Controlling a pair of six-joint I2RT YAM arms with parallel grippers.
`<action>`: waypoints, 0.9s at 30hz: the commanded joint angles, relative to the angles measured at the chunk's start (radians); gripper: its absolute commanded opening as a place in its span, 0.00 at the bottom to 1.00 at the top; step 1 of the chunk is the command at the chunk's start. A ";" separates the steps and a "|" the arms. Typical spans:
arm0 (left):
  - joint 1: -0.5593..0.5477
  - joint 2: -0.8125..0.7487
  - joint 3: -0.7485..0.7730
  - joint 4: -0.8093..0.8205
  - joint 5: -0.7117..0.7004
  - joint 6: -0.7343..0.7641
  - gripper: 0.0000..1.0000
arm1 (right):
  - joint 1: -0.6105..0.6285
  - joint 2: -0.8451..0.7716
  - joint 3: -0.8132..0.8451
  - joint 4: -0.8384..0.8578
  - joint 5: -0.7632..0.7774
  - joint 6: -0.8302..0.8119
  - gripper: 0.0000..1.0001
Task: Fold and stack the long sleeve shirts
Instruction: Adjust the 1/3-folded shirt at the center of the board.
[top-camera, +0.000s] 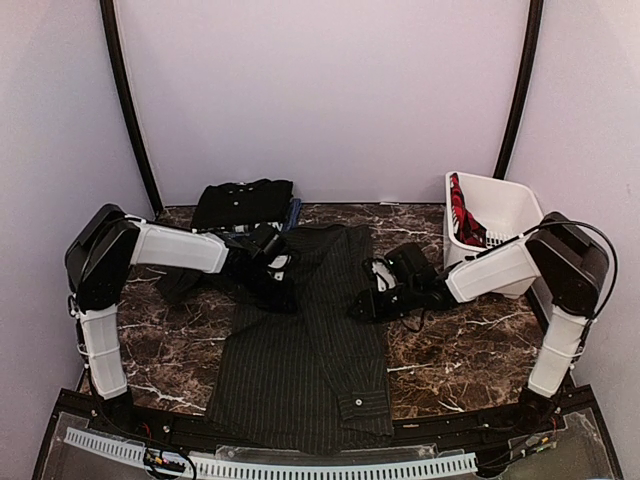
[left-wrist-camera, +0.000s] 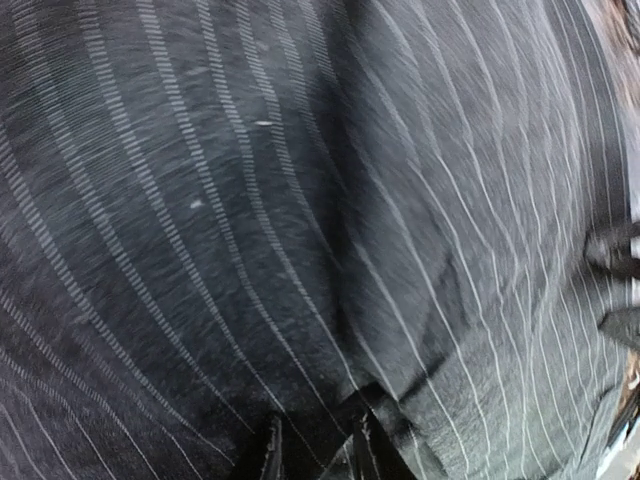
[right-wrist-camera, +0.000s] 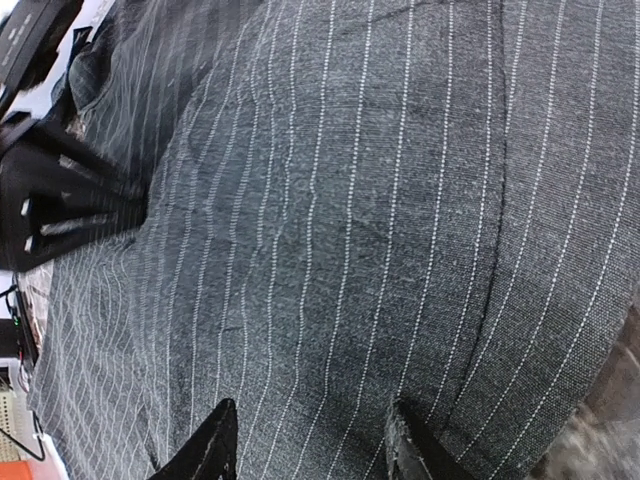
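Centrally on the marble table (top-camera: 470, 350) lies the pinstriped shirt (top-camera: 310, 350), its collar end toward the back wall and its hem reaching the near edge, with a buttoned cuff (top-camera: 365, 405) lying on its near right corner. The left gripper (top-camera: 275, 268) sits on the shirt's upper left side. In its wrist view the two fingertips (left-wrist-camera: 265, 455) stand close together with a ridge of striped cloth pinched between them. The right gripper (top-camera: 368, 300) rests at the shirt's right edge. Its fingertips (right-wrist-camera: 215, 445) are partly spread and cloth fills the whole gap, but I cannot tell whether they clamp it or only press on it. At the back left lies a folded plain black shirt (top-camera: 243, 200), with a blue shirt (top-camera: 293, 212) showing at its right side, close to the left gripper. The white basket (top-camera: 510, 200) stands at the back right, just beyond the right arm, with red cloth (top-camera: 462, 215) inside. Bare marble lies open on both sides of the pinstriped shirt's lower half.
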 joint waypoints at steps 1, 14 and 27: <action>-0.082 -0.027 -0.035 -0.115 0.018 -0.059 0.23 | -0.027 -0.030 -0.093 -0.145 0.057 -0.015 0.47; -0.077 -0.093 0.133 -0.199 -0.061 -0.072 0.24 | -0.045 -0.120 -0.094 -0.232 0.033 -0.064 0.48; 0.108 0.119 0.361 -0.074 -0.143 -0.006 0.23 | -0.066 -0.062 0.246 -0.258 0.150 -0.103 0.49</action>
